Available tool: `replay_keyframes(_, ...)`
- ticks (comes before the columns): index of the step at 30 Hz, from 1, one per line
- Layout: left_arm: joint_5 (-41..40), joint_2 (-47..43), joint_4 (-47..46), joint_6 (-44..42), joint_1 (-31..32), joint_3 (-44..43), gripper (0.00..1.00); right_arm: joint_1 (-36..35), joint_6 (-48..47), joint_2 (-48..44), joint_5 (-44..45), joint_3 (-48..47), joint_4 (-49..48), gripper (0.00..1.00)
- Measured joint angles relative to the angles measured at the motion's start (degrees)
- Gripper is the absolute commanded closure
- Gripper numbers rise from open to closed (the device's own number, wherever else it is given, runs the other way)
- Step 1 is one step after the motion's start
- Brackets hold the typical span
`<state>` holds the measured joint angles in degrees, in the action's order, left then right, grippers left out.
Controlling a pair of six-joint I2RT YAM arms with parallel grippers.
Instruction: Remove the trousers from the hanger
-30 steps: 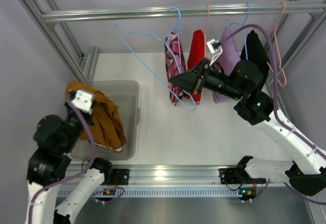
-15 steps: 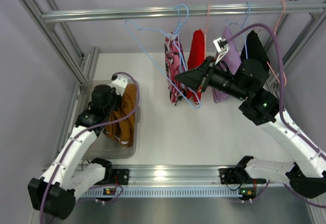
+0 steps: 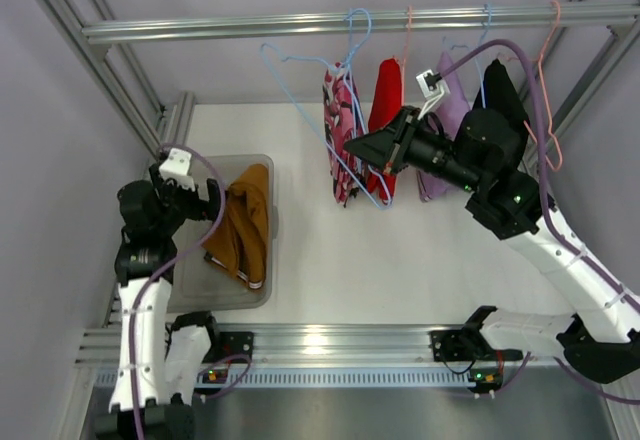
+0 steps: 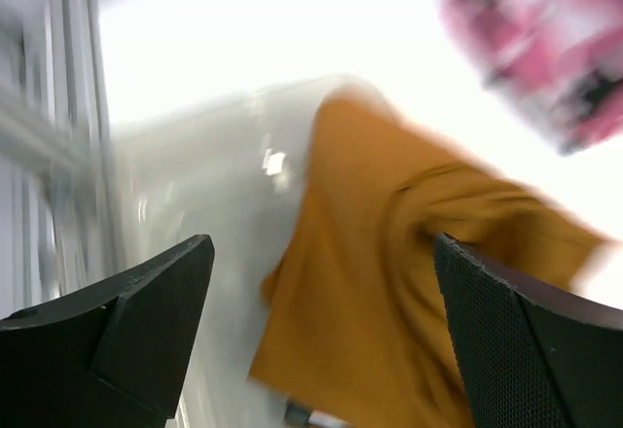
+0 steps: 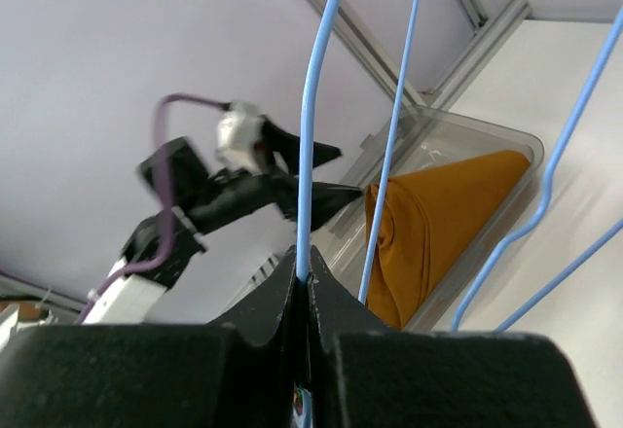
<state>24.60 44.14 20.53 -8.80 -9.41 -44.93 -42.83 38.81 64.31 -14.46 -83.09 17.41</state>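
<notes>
Trousers [image 3: 240, 225] now lie bunched in the clear bin [image 3: 262, 165], lower left of top view, fully off the hanger [image 5: 313, 107]. Change vs. half a sec ago: left gripper [image 4: 321, 253], then down on the cloth, is now backed off toward frame's left edge, jaws wide apart, nothing betw. them, cloth just beyond. Right gripper [image 5: 302, 277] is as before, jaws pinched shut on the bare blue wire, hanger's hook up at the rail [image 3: 200, 30]. Removal looks done; prob. only the hanger left to release. White counter [image 3: 400, 260] w/ alu frame round it; pink-patterned garment [image 3: 338, 140], red garment [image 3: 385, 100] & others hang upper centre-right; plain grey walls.
</notes>
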Motion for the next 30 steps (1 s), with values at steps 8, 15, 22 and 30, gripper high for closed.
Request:
replay_keyframes(8,8.7,-6.3,-0.2,6.8,0.1,-14.7,0.01,-1.6,0.8,6.0,6.3,-6.5,5.2,1.0)
replay_keyframes(15,8.0,-6.5,0.2,12.2,0.1,-17.7,0.01,-5.7,1.3,12.9,11.1,-12.1,9.6,1.0)
replay_keyframes(22,6.9,-7.3,0.5,16.1,0.1,-20.2,0.01,-6.1,0.7,19.9,16.2,-17.7,12.3,1.0)
replay_keyframes(30,7.1,-12.8,-0.4,17.7,0.1,-19.5,0.01,-10.2,-5.0,22.3,22.6,-19.5,12.2,1.0)
